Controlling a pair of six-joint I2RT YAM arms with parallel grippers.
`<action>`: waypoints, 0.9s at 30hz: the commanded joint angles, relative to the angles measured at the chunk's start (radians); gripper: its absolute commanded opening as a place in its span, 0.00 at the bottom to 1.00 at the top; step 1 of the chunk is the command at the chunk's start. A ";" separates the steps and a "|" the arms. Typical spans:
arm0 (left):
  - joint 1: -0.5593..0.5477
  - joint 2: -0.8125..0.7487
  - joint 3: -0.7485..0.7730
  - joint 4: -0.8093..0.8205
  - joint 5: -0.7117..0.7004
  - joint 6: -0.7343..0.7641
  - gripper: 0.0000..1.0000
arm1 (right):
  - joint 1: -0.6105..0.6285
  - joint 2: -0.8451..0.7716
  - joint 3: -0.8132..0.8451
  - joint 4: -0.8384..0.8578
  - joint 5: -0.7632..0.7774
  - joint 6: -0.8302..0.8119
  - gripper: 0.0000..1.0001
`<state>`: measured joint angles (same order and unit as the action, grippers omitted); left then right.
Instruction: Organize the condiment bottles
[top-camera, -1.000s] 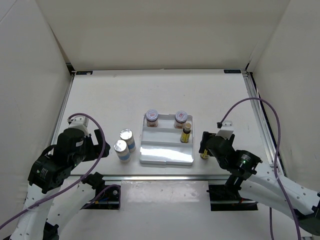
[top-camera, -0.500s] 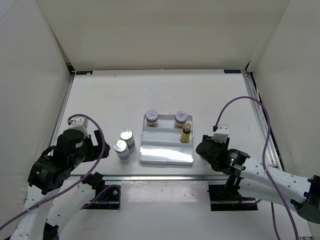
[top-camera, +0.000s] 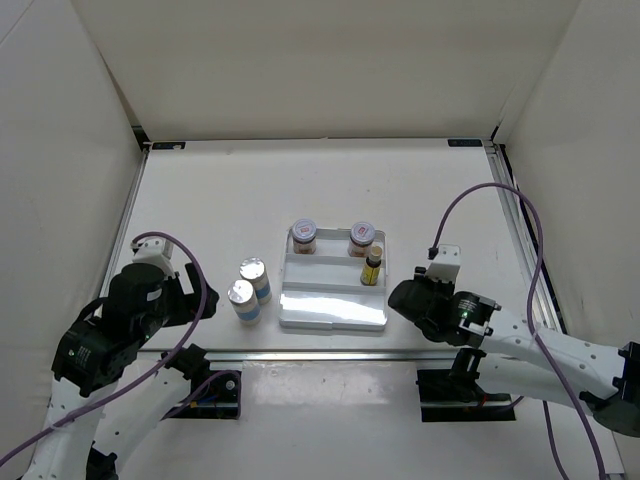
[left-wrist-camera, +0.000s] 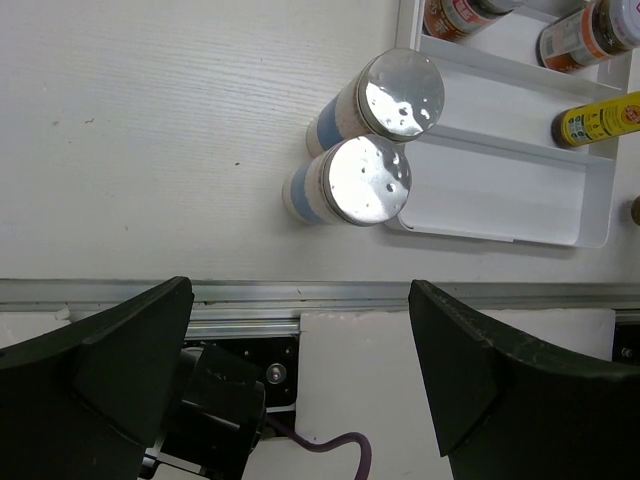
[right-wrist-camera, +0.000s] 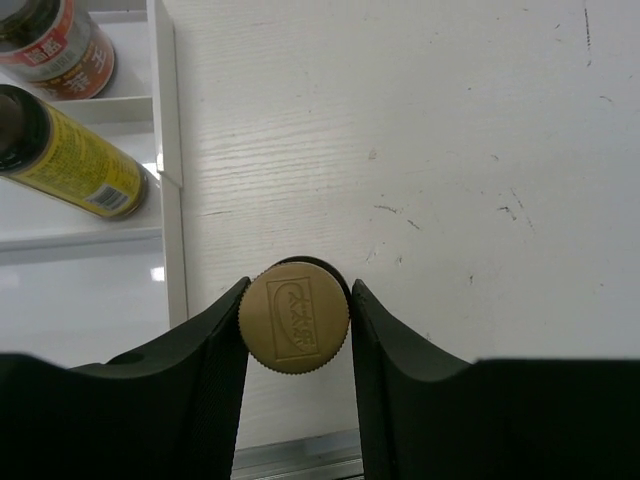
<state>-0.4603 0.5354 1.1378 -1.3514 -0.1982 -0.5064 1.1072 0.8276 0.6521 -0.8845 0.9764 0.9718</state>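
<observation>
A bottle (right-wrist-camera: 294, 318) is clamped at its ribbed tan cap by the right gripper (right-wrist-camera: 296, 325), just right of the white tray (right-wrist-camera: 168, 180); the cap's embossed boxed mark cannot be read. The left gripper (left-wrist-camera: 300, 300) is held wide apart, empty, near two silver-topped cylinders (left-wrist-camera: 365, 180) set close together just left of the tray

White wood-grain table (top-camera: 300, 180), plain white walls (top-camera: 320, 60) — metal edge rail (top-camera: 330, 352)
</observation>
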 joint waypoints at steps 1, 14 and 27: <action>-0.003 -0.011 -0.003 0.015 -0.009 -0.006 1.00 | 0.019 0.014 0.092 -0.069 0.107 0.062 0.02; -0.003 -0.020 -0.003 0.015 -0.009 -0.006 1.00 | 0.068 0.036 0.527 -0.274 0.160 -0.043 0.00; -0.003 -0.020 -0.012 0.015 -0.009 -0.006 1.00 | 0.068 0.330 0.727 0.260 -0.198 -0.607 0.00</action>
<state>-0.4603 0.5167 1.1332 -1.3510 -0.1982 -0.5064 1.1675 1.0870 1.3533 -0.8234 0.8589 0.4946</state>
